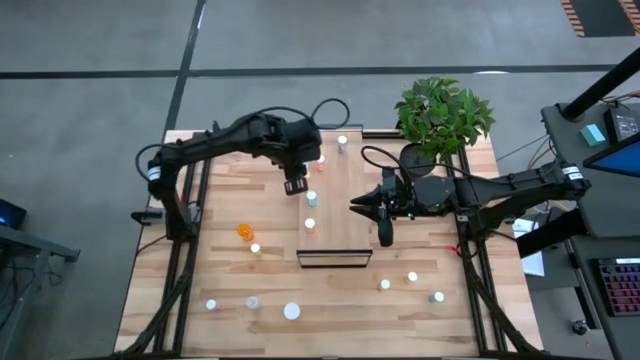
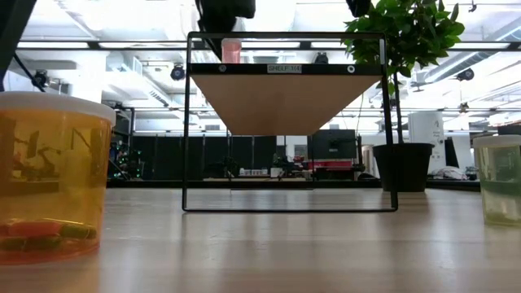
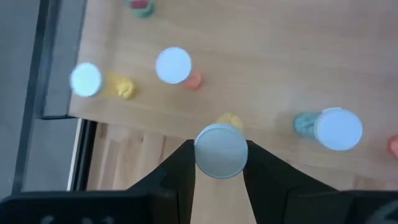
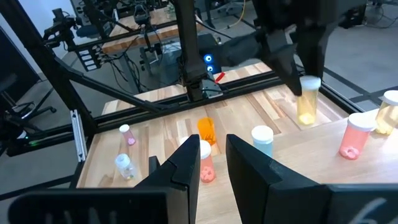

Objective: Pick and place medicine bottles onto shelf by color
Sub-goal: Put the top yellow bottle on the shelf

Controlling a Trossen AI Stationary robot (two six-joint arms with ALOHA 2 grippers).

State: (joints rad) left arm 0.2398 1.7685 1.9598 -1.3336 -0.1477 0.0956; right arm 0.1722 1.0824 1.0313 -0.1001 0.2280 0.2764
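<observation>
The left gripper (image 3: 221,163) is closed on a yellow medicine bottle (image 4: 306,99), its two fingers pinching just under the white cap, and it hangs over the shelf (image 1: 335,215) near that board's left edge. In the left wrist view the shelf surface lies directly below the held bottle, with an orange bottle (image 3: 176,67) and a second yellow bottle (image 3: 93,81) beyond the fingertips, and a pale blue bottle (image 3: 329,127) off to one side of them. Since sorting is by colour, the sensible target looks to be the free spot between the orange and pale blue bottles — so the gripper should travel toward it at the same height, then descend straight down. Keep the bottle upright, set its base flat on the board before parting the fingers, and leave a gap so the fingers do not knock the orange one next door. The right gripper (image 4: 214,155) waits with its fingers nearly closed over the shelf's right side, a pink bottle (image 4: 206,163) just ahead of it; it should stay put. Other bottles lie scattered on the wooden tabletop (image 1: 420,300) — well apart from either gripper.
</observation>
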